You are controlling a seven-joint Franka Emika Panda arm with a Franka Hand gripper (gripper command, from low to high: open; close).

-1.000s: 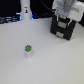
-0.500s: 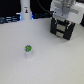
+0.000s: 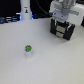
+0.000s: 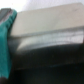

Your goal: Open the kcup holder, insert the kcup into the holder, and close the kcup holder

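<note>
The kcup holder [image 3: 64,31] sits at the far side of the white surface [image 3: 45,60], toward the exterior view's right, a dark boxy unit whose front shows rectangular panels. My arm is down directly over it, and my gripper [image 3: 63,25] is right at its top front edge, so close that the two overlap in the exterior view. Whether my jaws are parted or closed, or touching the holder at all, I cannot tell. My wrist view is blurred: a teal finger [image 4: 6,42] runs along one edge, and beside it lies a pale slab with a dark band under it, which I cannot identify with certainty.

The kcup [image 3: 28,50] stands upright on the surface, green top up, well apart from the holder and nearer the camera.

A tall white cylinder [image 3: 25,9] with blue light at its base stands at the back, toward the exterior view's left.
</note>
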